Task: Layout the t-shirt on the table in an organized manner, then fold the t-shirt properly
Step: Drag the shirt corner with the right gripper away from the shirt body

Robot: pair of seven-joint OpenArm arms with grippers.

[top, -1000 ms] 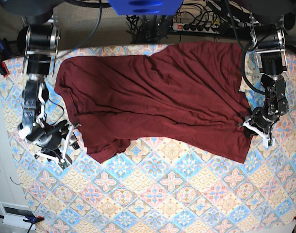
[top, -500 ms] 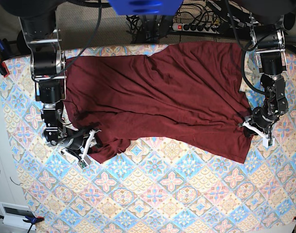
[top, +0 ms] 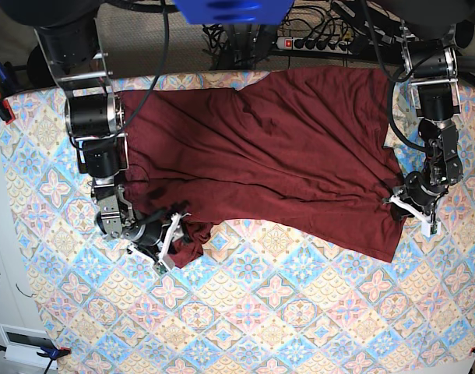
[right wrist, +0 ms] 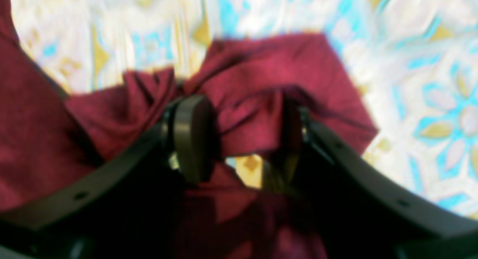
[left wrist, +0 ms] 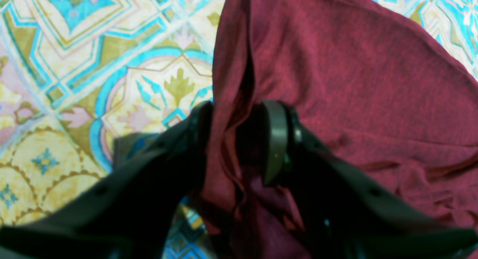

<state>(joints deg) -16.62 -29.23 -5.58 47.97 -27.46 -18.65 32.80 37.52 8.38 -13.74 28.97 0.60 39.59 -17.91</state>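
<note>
The dark maroon t-shirt [top: 284, 148] lies spread and wrinkled across the far half of the table [top: 284, 312]. My left gripper [top: 413, 209] is at the shirt's right edge. In the left wrist view the left gripper [left wrist: 235, 113] is part open around a raised fold of the t-shirt [left wrist: 354, 83], above the table [left wrist: 112, 65]. My right gripper [top: 169, 234] is at the shirt's bunched lower-left corner. The right wrist view is blurred: the right gripper [right wrist: 242, 109] is open, its jaws wide either side of a crumpled lump of the t-shirt [right wrist: 269, 65], with the table [right wrist: 410, 65] beyond.
A power strip with cables [top: 315, 40] lies behind the table's far edge, below a blue part [top: 233, 9] overhead. Clamps [top: 0, 101] hold the cloth at the left edge, with another clamp [top: 54, 352] at the front-left corner.
My right arm has swung in from the bare table left of the shirt onto its lower-left corner, and the cloth there has bunched. The left arm has stayed put.
</note>
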